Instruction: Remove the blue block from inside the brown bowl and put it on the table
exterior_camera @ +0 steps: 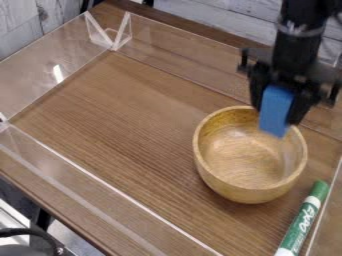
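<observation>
While jaws grip blue block (278, 108) above brown bowl (250, 155) rim, bare table (120, 110) leftward

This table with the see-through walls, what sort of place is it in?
Probably a robotics lab test bench. The table is fenced by low clear walls, a robot arm's gripper holds a blue block above a wooden bowl, and a marker lies beside it.
</observation>
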You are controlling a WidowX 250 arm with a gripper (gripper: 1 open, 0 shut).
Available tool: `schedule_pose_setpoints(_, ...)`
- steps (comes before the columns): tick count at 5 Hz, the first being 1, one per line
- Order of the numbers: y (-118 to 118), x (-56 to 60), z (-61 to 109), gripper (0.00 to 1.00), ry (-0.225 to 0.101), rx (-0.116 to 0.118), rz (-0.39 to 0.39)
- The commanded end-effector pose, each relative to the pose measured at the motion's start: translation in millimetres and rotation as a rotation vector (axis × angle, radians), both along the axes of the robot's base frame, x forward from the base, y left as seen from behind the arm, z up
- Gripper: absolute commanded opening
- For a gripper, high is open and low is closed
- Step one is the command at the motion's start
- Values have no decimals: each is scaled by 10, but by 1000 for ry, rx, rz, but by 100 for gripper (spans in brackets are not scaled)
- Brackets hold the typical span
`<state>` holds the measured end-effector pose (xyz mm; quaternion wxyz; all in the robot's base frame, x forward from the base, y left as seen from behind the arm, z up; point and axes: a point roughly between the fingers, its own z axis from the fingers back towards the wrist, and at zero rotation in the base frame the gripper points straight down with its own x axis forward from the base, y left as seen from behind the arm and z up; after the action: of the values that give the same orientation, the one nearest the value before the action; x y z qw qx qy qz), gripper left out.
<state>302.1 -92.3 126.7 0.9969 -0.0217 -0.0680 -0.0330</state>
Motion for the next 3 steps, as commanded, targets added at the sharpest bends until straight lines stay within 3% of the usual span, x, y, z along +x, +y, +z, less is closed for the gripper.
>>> schedule_pose_setpoints(1, 111, 20, 448, 0, -109, -4, 2)
schedule_pose_setpoints(3, 85, -137, 175, 0, -102, 5, 3)
